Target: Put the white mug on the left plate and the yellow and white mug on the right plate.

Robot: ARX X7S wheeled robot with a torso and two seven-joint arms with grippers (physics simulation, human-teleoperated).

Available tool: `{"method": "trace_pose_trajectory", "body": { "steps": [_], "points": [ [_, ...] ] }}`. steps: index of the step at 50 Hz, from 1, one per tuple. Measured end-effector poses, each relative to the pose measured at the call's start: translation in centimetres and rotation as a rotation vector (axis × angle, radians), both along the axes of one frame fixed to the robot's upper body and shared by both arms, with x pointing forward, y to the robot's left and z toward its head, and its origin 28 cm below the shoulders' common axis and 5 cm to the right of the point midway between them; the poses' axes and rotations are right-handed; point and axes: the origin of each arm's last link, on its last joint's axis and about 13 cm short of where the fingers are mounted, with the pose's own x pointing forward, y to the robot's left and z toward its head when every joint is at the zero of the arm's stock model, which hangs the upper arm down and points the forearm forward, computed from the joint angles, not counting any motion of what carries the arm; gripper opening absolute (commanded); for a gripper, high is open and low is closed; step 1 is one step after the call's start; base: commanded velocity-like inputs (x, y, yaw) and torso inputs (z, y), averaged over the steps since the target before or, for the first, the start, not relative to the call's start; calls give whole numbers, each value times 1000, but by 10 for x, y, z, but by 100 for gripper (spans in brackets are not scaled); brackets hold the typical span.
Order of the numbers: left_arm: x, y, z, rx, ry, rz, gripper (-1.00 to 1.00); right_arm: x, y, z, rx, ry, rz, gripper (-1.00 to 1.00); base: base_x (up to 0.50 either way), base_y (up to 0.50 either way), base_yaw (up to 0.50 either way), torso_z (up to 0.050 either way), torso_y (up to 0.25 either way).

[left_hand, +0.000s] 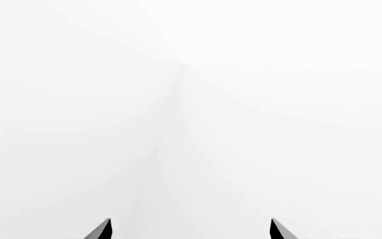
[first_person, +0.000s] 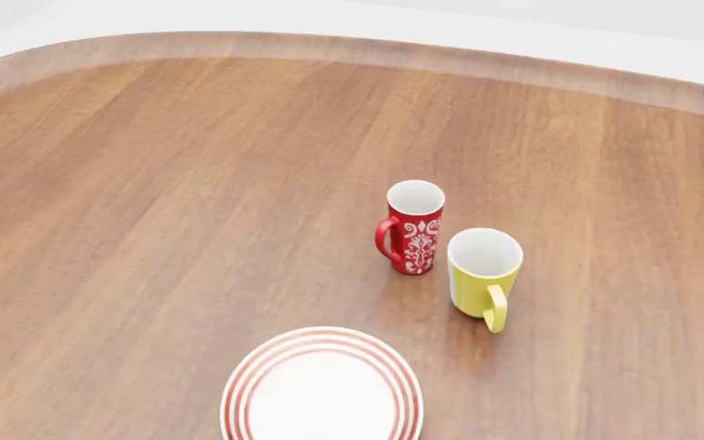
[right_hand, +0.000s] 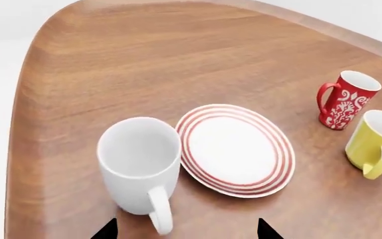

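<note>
A: Since the right wrist camera looks down past its own fingertips at the white mug (right_hand: 140, 172), I'd judge that the right gripper (right_hand: 185, 230) is lined up for it. Its jaws stand wide, with the mug's handle between the two tips and nothing gripped

B: Where does the mug stand?

A: Upright on the wooden table (right_hand: 144, 59), near its edge, just beside a ringed plate (right_hand: 236, 149); whether rim and mug touch I cannot tell. Only one plate shows, so which of the two it is stays unclear

B: And the yellow and white mug (first_person: 484, 270)?

A: Upright too, beyond the plate in the head view, close beside the red patterned mug (first_person: 413, 225), handle turned toward the robot. That would suit a grasp from the near side

B: The left arm?

A: The left gripper (left_hand: 191, 230) shows two dark tips set well apart, empty, facing blank white; probably held clear of the table while the right arm works

B: So neither mug is placed yet

A: Right, both stand on bare wood
</note>
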Motion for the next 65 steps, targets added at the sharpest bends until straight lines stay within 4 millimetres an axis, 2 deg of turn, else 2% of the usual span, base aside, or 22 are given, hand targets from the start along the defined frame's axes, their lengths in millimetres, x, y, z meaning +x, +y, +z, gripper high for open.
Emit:
{"method": "trace_pose_trajectory", "body": {
  "steps": [15, 26, 43, 65],
  "points": [
    [1, 0, 0, 11, -2, -9, 100, 32, -3, -7, -44, 56, 66, 100, 0, 0, 0, 0, 0],
    [-1, 0, 0, 19, -3, -13, 100, 48, 0, -13, -56, 86, 95, 100, 0, 0, 0, 0, 0],
    [-3, 0, 0, 13, -4, -14, 100, 60, 11, -28, -53, 131, 155, 100, 0, 0, 0, 0, 0],
    [-8, 2, -1, 9, -8, -8, 100, 70, 21, -59, -66, 224, 183, 100, 0, 0, 0, 0, 0]
  ]
}}
